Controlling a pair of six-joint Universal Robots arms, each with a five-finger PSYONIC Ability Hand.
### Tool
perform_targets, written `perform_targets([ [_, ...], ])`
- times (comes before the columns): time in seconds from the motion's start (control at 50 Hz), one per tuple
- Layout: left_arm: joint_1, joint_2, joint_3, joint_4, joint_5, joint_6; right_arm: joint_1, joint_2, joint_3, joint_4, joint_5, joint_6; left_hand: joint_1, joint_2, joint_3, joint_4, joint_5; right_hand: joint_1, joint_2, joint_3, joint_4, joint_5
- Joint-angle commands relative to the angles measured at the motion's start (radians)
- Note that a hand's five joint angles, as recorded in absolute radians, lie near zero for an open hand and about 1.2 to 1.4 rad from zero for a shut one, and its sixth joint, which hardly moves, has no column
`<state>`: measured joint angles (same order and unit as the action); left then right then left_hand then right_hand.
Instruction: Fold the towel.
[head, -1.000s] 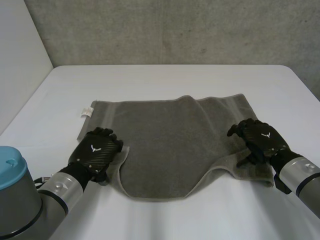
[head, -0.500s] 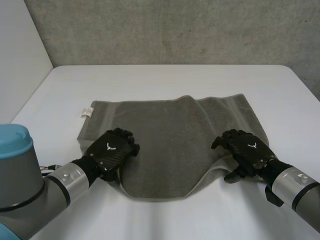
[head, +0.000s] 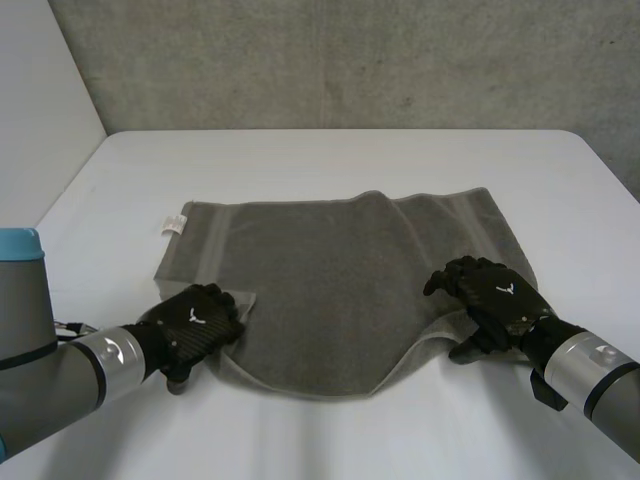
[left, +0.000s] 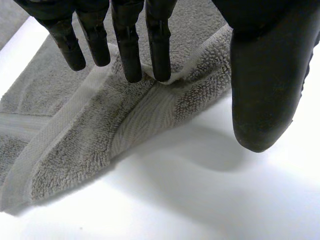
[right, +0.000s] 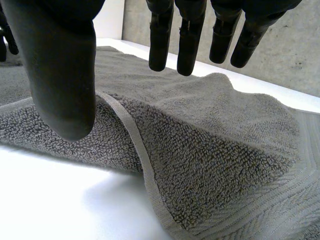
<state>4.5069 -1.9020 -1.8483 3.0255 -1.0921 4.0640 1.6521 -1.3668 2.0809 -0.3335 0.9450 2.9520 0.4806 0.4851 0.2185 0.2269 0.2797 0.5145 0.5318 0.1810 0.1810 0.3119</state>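
The white table (head: 330, 160) carries a grey towel (head: 330, 290) spread across its middle, with an upper layer lying over a lower one and the near edge bulging toward the robot. The left arm reaches in to the towel's near left corner, and the left hand (head: 195, 322) lies over that corner. In the left wrist view this hand (left: 262, 75) is open: its straight fingers (left: 160, 65) come down on the woven band of the towel (left: 100, 130), and the thumb is held apart over bare table (left: 200, 200). The right hand (head: 495, 300) sits at the near right edge. It too is open in its own wrist view (right: 62, 65), its fingers (right: 160, 50) straight over the pile (right: 210, 150) and its thumb by the raised hem. A small white tag (head: 173, 222) sticks out at the far left corner.
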Motion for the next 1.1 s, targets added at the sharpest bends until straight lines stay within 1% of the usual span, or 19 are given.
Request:
perform_targets([
  [0.02, 0.043, 0.051, -0.028, -0.005, -0.008, 0.0, 0.0, 0.0, 0.001, 0.001, 0.0, -0.008, 0.029, 0.025, -0.044, -0.052, 0.056, -0.042, -0.059, -0.006, -0.006, -0.014],
  [0.06, 0.076, 0.095, -0.055, -0.01, -0.009, 0.003, 0.0, -0.002, 0.001, 0.002, 0.0, -0.013, 0.047, 0.043, -0.044, -0.052, 0.073, -0.045, -0.062, -0.006, -0.006, -0.017],
  [0.12, 0.09, 0.121, -0.071, -0.017, -0.008, 0.001, 0.0, -0.002, -0.001, 0.002, 0.0, -0.017, 0.047, 0.043, -0.044, -0.052, 0.073, -0.048, -0.065, -0.006, -0.006, -0.02],
  [0.16, 0.124, 0.187, -0.11, -0.042, 0.001, 0.0, 0.0, 0.0, -0.001, 0.002, 0.0, -0.019, 0.047, 0.043, -0.044, -0.052, 0.073, -0.048, -0.065, -0.006, -0.006, -0.02],
  [0.18, 0.124, 0.187, -0.111, -0.042, 0.001, 0.0, 0.0, 0.0, -0.001, 0.002, 0.0, -0.019, 0.047, 0.043, -0.044, -0.052, 0.073, -0.048, -0.065, -0.006, -0.006, -0.02],
  [0.22, 0.149, 0.256, -0.156, -0.069, 0.003, -0.004, 0.002, 0.0, -0.004, 0.002, 0.0, -0.019, 0.047, 0.043, -0.044, -0.052, 0.073, -0.048, -0.065, -0.006, -0.006, -0.02],
  [0.38, 0.152, 0.373, -0.242, -0.102, 0.003, -0.016, 0.005, -0.002, -0.015, 0.002, 0.0, -0.021, 0.047, 0.043, -0.044, -0.052, 0.073, -0.051, -0.068, -0.006, -0.006, -0.023],
  [0.5, 0.135, 0.388, -0.246, -0.093, 0.006, -0.028, 0.006, 0.0, -0.018, 0.002, 0.0, -0.021, 0.032, 0.028, -0.044, -0.052, 0.059, -0.051, -0.068, -0.006, -0.006, -0.023],
  [0.54, 0.104, 0.377, -0.218, -0.067, 0.009, -0.066, 0.006, 0.0, -0.018, 0.002, 0.0, -0.019, -0.032, -0.036, -0.044, -0.052, -0.006, -0.051, -0.068, -0.006, -0.006, -0.023],
  [0.56, 0.104, 0.377, -0.218, -0.066, 0.009, -0.066, 0.006, 0.0, -0.018, 0.002, 0.0, -0.019, -0.032, -0.037, -0.044, -0.052, -0.006, -0.051, -0.068, -0.006, -0.006, -0.023],
  [0.58, 0.075, 0.37, -0.192, -0.044, 0.012, -0.095, 0.006, 0.0, -0.018, 0.002, 0.0, -0.019, -0.038, -0.042, -0.044, -0.052, -0.012, -0.051, -0.068, -0.006, -0.006, -0.023],
  [0.62, 0.022, 0.324, -0.148, -0.004, 0.021, -0.154, 0.006, 0.0, -0.018, 0.002, 0.0, -0.021, -0.137, -0.142, -0.044, -0.052, -0.111, -0.057, -0.074, -0.006, -0.006, -0.029],
  [0.64, 0.021, 0.324, -0.147, -0.004, 0.021, -0.154, 0.006, 0.0, -0.018, 0.002, 0.0, -0.021, -0.138, -0.142, -0.044, -0.052, -0.112, -0.057, -0.074, -0.006, -0.006, -0.029],
  [0.66, -0.001, 0.286, -0.123, 0.004, 0.02, -0.165, 0.006, 0.0, -0.018, 0.002, 0.0, -0.021, -0.155, -0.16, -0.044, -0.052, -0.129, -0.06, -0.077, -0.006, -0.006, -0.032],
  [0.74, -0.035, 0.213, -0.072, -0.004, 0.02, -0.169, 0.005, 0.0, -0.016, 0.002, -0.002, -0.021, -0.17, -0.175, -0.044, -0.052, -0.144, -0.074, -0.092, -0.006, -0.006, -0.046],
  [0.82, -0.101, 0.074, -0.008, -0.005, 0.017, -0.162, 0.003, 0.002, -0.018, 0.004, -0.018, -0.021, -0.167, -0.172, -0.044, -0.052, -0.141, -0.098, -0.115, -0.006, -0.006, -0.07],
  [0.96, -0.133, -0.015, 0.029, -0.007, 0.003, -0.131, 0.0, -0.002, -0.018, 0.004, -0.02, -0.022, -0.15, -0.154, -0.044, -0.052, -0.123, -0.104, -0.121, -0.006, -0.006, -0.076],
  [1.04, -0.13, -0.02, 0.031, -0.007, 0.001, -0.106, -0.006, -0.003, -0.018, 0.004, -0.02, -0.021, -0.147, -0.151, -0.044, -0.052, -0.12, -0.104, -0.121, -0.006, -0.006, -0.076],
  [1.1, -0.12, -0.017, 0.031, -0.007, -0.02, -0.088, -0.008, -0.003, -0.018, 0.004, -0.021, -0.021, -0.144, -0.148, -0.044, -0.052, -0.117, -0.104, -0.121, -0.006, -0.006, -0.076],
])
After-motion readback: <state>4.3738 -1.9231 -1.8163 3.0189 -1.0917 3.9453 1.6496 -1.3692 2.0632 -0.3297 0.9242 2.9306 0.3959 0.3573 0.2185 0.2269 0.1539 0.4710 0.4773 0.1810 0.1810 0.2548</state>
